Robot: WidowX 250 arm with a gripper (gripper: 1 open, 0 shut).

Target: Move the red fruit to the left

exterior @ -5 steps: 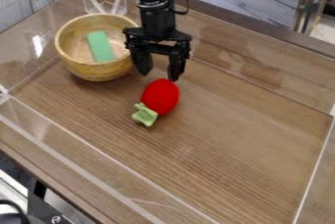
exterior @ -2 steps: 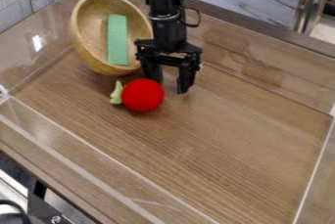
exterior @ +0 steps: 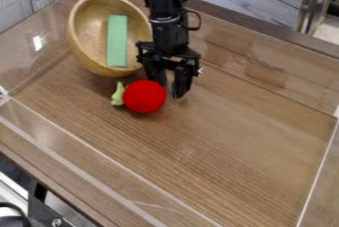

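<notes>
The red fruit (exterior: 145,96) lies left of the frame's centre on the wooden table (exterior: 225,142), just below the gripper (exterior: 171,89), whose jaws stand partly apart and empty. It looks light, smooth and prone to rolling, so a grip across its round middle, clear of the green stem (exterior: 118,94), seems safest.

Tilted wooden bowl (exterior: 87,35) — flat green block (exterior: 119,41) inside — wood-grain table (exterior: 225,142)

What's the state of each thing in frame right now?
red fruit: lying on the table, green stem pointing left, not gripped
pincer: pointing down, partly open, right behind the fruit, holding nothing
wooden bowl: tilted on its side, opening facing the camera
green block: leaning inside the bowl
table: flat, clear walls around it
</notes>
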